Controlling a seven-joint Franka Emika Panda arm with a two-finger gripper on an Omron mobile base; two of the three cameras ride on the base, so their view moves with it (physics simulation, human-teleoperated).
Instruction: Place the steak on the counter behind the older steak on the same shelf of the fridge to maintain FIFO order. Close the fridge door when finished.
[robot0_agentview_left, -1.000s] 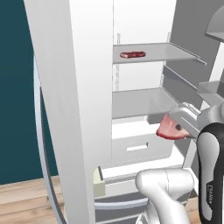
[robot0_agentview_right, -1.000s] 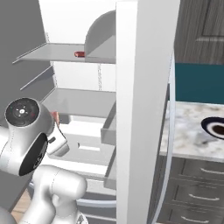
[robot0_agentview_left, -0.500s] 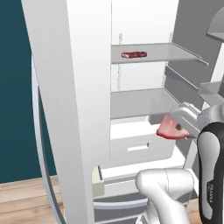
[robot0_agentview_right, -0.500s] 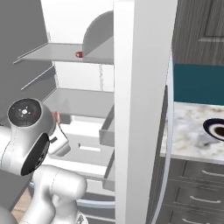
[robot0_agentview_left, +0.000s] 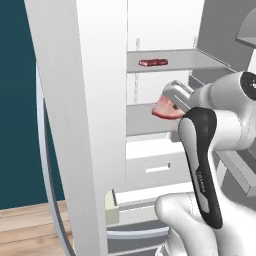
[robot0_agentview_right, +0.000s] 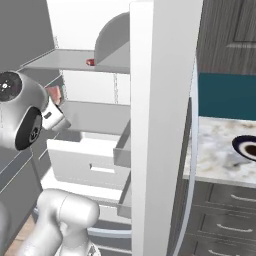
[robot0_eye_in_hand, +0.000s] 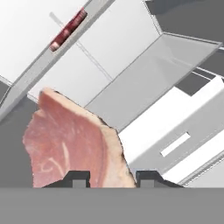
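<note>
My pincer (robot0_eye_in_hand: 108, 178) grips the steak (robot0_agentview_left: 167, 107) inside the fridge (robot0_agentview_left: 90, 100), below the older steak (robot0_agentview_left: 153, 62) on the shelf (robot0_agentview_left: 185, 59).

So we've got the shelf (robot0_agentview_left: 175, 59) sitting up above our claw (robot0_agentview_left: 172, 100), spanning the white fridge (robot0_agentview_left: 165, 30) interior. The older steak (robot0_agentview_left: 153, 62) lies flat on it, higher than the claw and off toward the far side. A second, lower shelf (robot0_agentview_left: 142, 120) runs just below the claw.
</note>
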